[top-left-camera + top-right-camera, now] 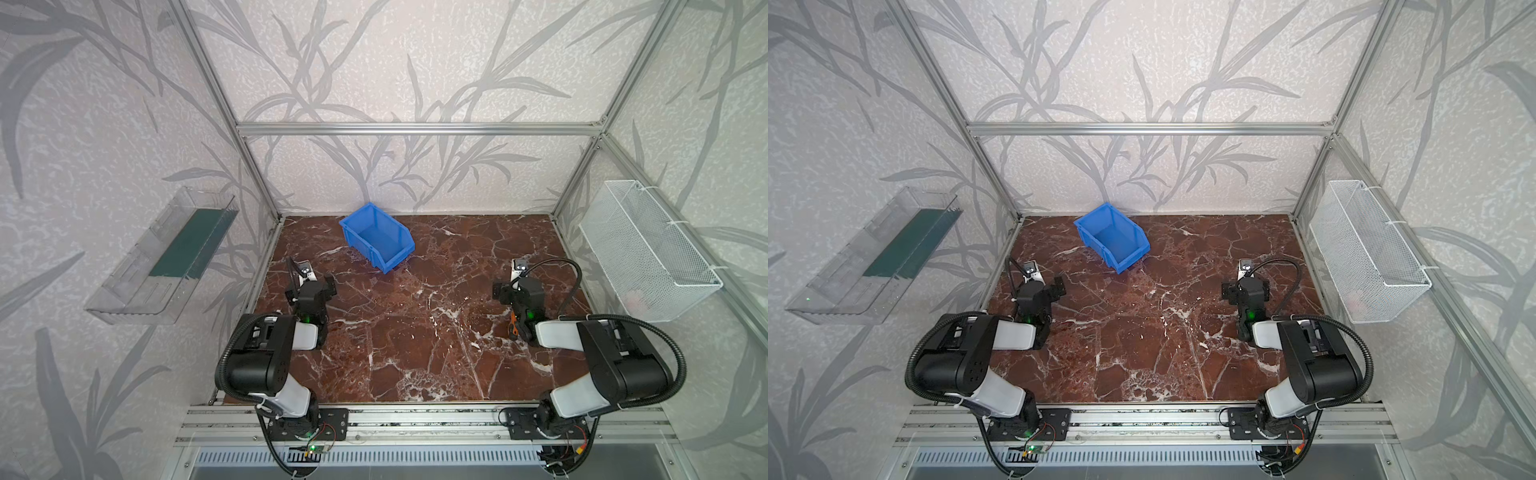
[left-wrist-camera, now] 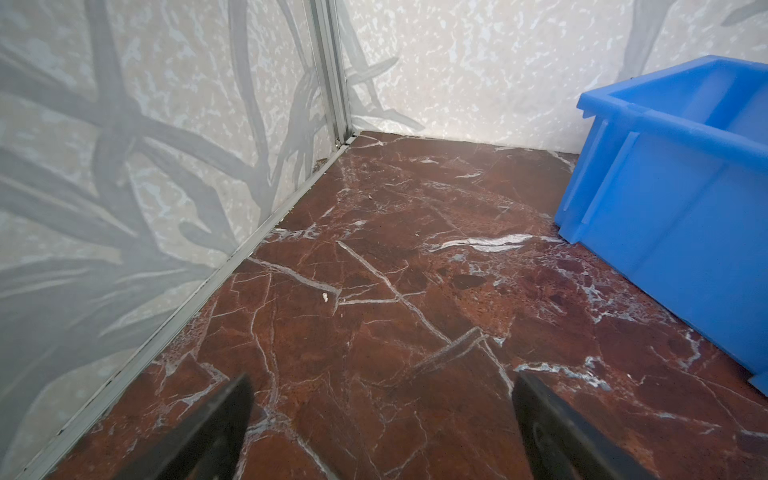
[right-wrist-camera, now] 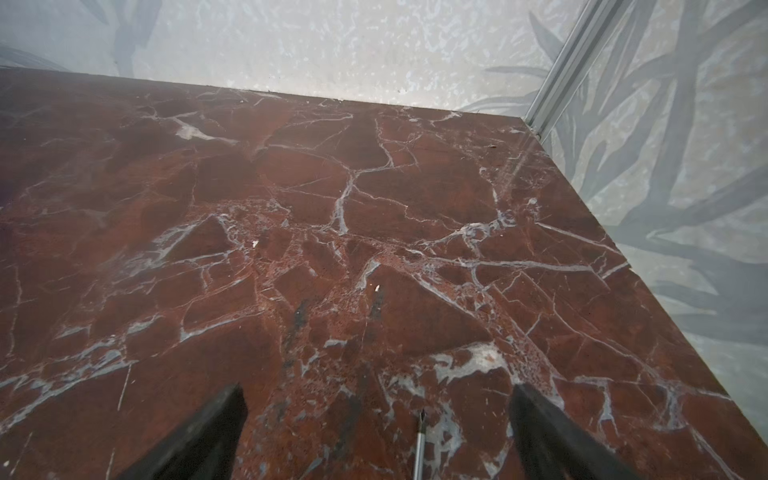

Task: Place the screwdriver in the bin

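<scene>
The blue bin [image 1: 376,237] [image 1: 1111,237] stands empty on the marble table near the back wall, left of centre. In the left wrist view the bin's wall [image 2: 685,187] is ahead and to one side. The screwdriver lies on the table under the right wrist. Its orange handle [image 1: 513,327] peeks out beside the arm, and its thin metal shaft [image 3: 419,440] shows low between the fingers. My right gripper [image 3: 379,390] is open over that shaft without touching it. My left gripper [image 2: 383,377] is open over bare marble, holding nothing.
A clear plastic tray [image 1: 162,257] hangs on the left wall and a white wire-mesh basket [image 1: 648,253] on the right wall. Aluminium frame posts stand at the back corners. The red marble table [image 1: 415,332] stretches between the two arms.
</scene>
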{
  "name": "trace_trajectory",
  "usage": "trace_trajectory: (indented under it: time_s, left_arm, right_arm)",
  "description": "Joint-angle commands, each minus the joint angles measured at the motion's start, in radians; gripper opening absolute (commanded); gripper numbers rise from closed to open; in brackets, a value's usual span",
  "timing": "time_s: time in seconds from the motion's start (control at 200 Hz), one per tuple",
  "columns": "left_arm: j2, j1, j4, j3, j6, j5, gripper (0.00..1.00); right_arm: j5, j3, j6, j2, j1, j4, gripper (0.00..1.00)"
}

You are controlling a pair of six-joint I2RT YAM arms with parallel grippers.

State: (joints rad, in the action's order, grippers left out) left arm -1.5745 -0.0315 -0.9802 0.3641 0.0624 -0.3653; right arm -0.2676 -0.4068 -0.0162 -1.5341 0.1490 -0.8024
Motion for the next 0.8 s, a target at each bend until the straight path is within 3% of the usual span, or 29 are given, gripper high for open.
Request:
trace_trajectory:
  time_s: [0.0, 0.795]
  left_arm:
    - [-0.004, -0.002, -0.014, -0.001, -0.004, -0.005, 0.99]
    - [0.005, 0.005, -0.020, -0.005, 0.006, -0.030, 0.99]
  right_arm:
    - [-0.001, -0.005, 0.007, 0.006, -0.003, -0.011, 0.99]
    - [0.004, 0.003, -0.006, 0.011, -0.003, -0.028, 0.99]
